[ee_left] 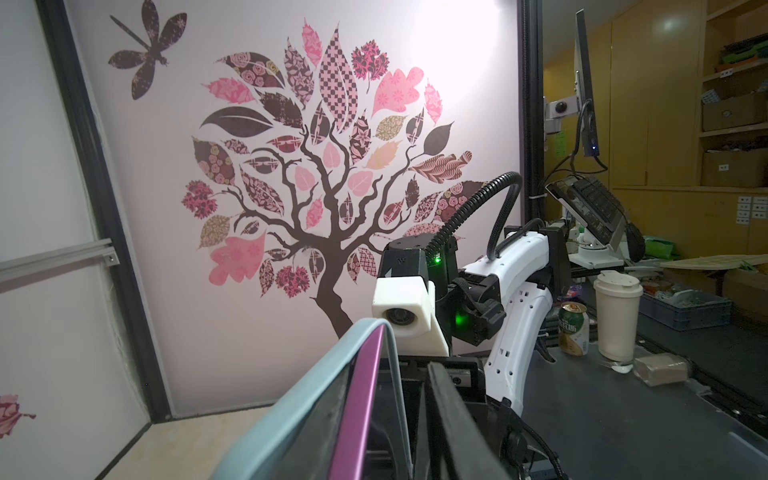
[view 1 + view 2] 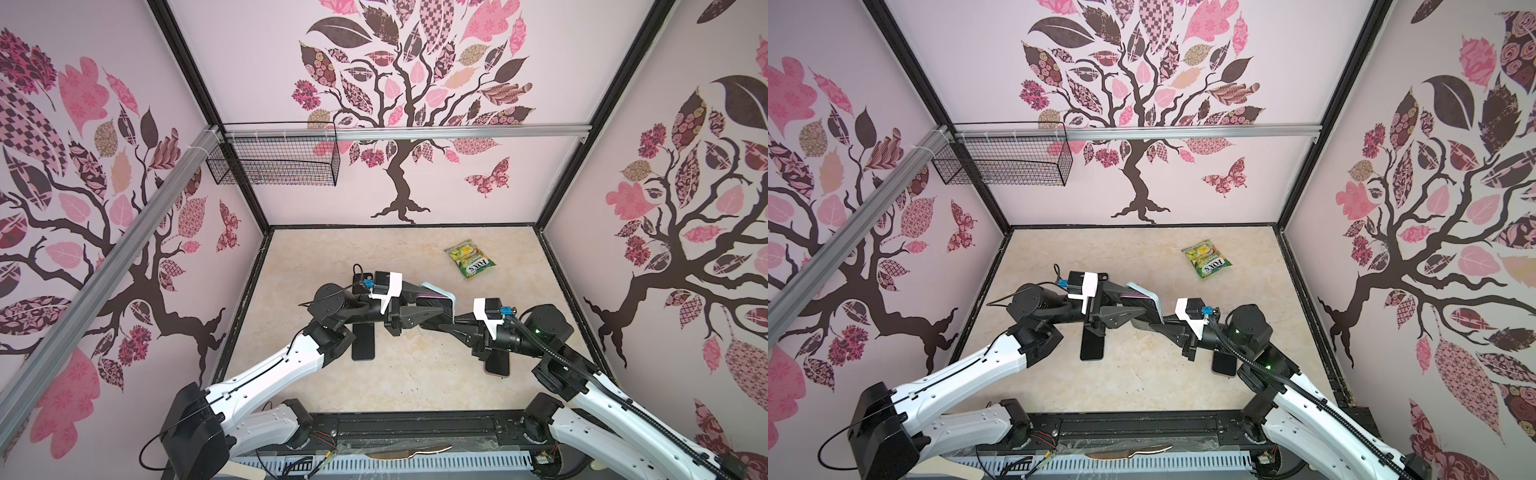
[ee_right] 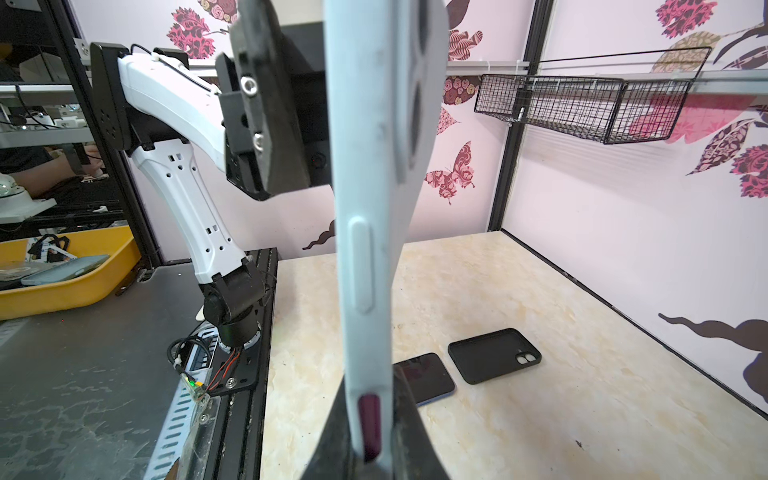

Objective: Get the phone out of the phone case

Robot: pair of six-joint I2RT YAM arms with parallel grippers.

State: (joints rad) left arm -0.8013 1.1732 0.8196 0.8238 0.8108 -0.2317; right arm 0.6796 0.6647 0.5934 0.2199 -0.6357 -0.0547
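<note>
Both tools meet above the middle of the bench (image 2: 395, 386), and the phone case (image 2: 438, 289) stands on edge between them, clear of the surface. The case is pale blue and the phone (image 1: 363, 395) sits in it. In the left wrist view the phone's purple side frame shows just inside the case's rim, with the dark screen beside it.

The right tool (image 3: 370, 451) is pressed together on the end of the case nearest its own arm. In the right wrist view its two black fingers (image 3: 409, 440) flank the pale blue edge and touch it on both sides, close to a purple button (image 3: 370, 419) that shows through a cut-out.

The left tool (image 2: 434, 302) reaches around the opposite end. In both top views one of its fingers lies in front of the screen and the other behind the case's back. Whether they press on it or stand slightly off, I cannot tell.

Below the left tool a dark phone (image 2: 363, 341) lies flat on the bench, with an empty black case (image 3: 494, 355) just beyond it. Under the right tool's wrist lies a third phone (image 2: 497, 368), partly hidden by the arm. Past the right tool, toward the back wall, lies a green bag of Fox's sweets (image 2: 469, 258). High above and behind the left tool hangs a black wire basket (image 2: 274, 162).
</note>
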